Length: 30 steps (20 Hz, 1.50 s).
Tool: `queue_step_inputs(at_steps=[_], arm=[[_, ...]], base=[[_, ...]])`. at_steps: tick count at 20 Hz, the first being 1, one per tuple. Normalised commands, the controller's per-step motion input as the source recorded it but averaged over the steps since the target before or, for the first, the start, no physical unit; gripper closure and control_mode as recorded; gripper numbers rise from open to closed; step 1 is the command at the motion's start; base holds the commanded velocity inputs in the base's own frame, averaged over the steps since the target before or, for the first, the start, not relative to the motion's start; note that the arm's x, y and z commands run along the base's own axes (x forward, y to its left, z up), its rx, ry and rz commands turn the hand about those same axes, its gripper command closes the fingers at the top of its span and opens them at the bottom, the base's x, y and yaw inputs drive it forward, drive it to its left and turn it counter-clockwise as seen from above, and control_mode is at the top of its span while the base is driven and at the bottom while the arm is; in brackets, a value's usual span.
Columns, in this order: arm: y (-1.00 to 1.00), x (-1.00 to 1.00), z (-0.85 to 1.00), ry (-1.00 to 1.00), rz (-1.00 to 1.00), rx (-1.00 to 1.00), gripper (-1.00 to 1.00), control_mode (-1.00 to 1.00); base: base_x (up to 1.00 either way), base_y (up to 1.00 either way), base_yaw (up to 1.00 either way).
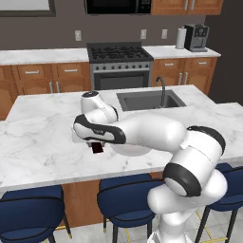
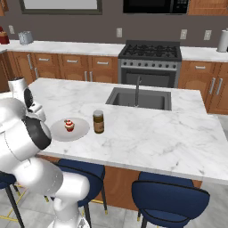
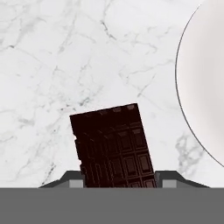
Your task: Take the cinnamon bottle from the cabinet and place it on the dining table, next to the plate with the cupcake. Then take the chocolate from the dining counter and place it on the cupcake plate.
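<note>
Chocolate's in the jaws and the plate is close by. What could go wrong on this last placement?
1. The chocolate sits tilted between the jaws, so it may slip or land skewed.
2. The plate lies off to one side in the hand view; releasing here would drop the bar on the marble counter.
3. A wide swing might hit the cupcake or the cinnamon bottle.

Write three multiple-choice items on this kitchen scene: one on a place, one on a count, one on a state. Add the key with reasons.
1. Where does the brown cinnamon bottle stand?
A. in the sink
B. on the marble counter beside the round white plate
C. on the stove

2. How many cupcakes sit on that plate?
A. one
B. two
C. none

3. What do the gripper jaws hold?
A. nothing
B. the bottle
C. the dark chocolate bar

Key: B, the bottle stands right of the plate; A, a single red-topped cupcake; C, the bar sits between the finger tips.
</note>
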Motion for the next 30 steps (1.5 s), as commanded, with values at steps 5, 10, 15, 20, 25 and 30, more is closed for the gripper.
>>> queue_step_inputs(at_steps=[5, 10, 15, 20, 25, 30], arm=[[-0.45, -0.18, 0.13, 0.0, 0.04, 0.01, 1.0, -1.0], [-0.54, -0.16, 0.0, 0.0, 0.06, 0.0, 1.0, -1.0], [-0.45, -0.06, -0.04, 0.0, 0.09, 0.0, 1.0, -1.0], [-0.37, 0.07, -0.01, 0.0, 0.12, 0.0, 1.0, -1.0], [-0.27, 0.18, 0.0, 0.0, 0.14, 0.0, 1.0, -1.0], [-0.09, 0.27, -0.01, 0.0, 0.14, 0.0, 1.0, -1.0]], base=[[0.0, 0.0, 0.0], [0.0, 0.0, 0.0], [0.0, 0.0, 0.0], [0.0, 0.0, 0.0], [0.0, 0.0, 0.0], [0.0, 0.0, 0.0]])
